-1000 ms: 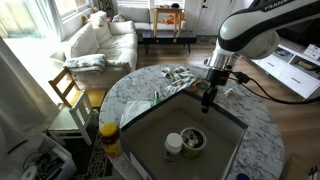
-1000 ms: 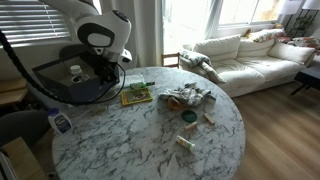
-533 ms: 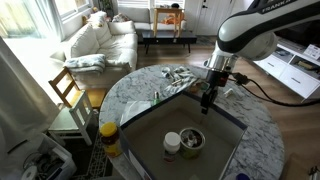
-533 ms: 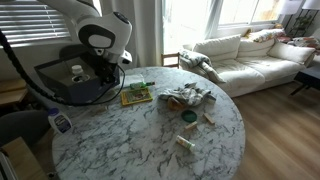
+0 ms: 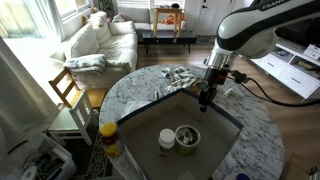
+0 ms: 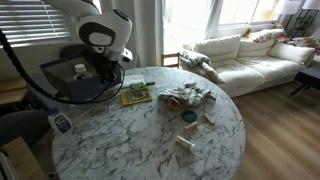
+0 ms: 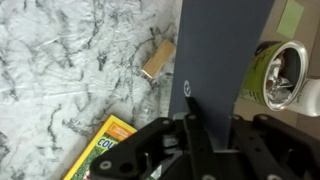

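A: Jaws, what have you got?

B: Closed, pinching the rim of the dark tray (image 5: 155,115). In my wrist view, the gripper (image 7: 205,118) has a finger on either face of the tray's thin edge.

A: Where does the tray sit?

B: At the edge of the round marble table (image 5: 140,85), on the arm's side. In an exterior view one end of it reaches out past the table's edge. I cannot tell whether it lies flat on the marble or is raised a little.

A: Anything riding on it?

B: Two things, near the middle, just beside each other: an open can (image 5: 186,136) and a small white pot (image 5: 166,141). From the wrist, the can is close behind the gripped rim.

A: And around the grip?

B: A yellow book (image 6: 137,96) lies on the marble just beside the tray's edge, near the gripper. A small wooden block (image 7: 158,58) lies farther out on the table, apart from the tray. A bottle (image 5: 108,135) with a yellow cap stands at the table's edge beside one tray corner.
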`<action>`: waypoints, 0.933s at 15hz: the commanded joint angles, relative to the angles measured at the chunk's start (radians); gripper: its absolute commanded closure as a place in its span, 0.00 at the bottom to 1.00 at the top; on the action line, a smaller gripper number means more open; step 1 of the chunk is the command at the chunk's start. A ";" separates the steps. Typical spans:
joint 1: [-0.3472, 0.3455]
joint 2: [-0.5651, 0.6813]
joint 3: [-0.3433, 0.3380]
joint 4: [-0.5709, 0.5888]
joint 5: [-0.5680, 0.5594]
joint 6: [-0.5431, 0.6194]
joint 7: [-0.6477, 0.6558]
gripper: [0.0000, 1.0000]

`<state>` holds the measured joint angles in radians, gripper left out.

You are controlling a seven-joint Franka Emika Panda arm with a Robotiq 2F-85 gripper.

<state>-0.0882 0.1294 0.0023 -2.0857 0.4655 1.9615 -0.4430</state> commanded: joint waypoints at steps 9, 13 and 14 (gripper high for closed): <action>-0.001 0.027 -0.002 0.029 0.019 -0.022 0.021 0.98; -0.002 0.019 -0.003 0.028 0.026 -0.023 0.020 0.60; -0.003 0.016 -0.003 0.029 0.029 -0.023 0.019 0.53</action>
<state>-0.0887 0.1520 0.0022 -2.0654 0.4721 1.9607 -0.4318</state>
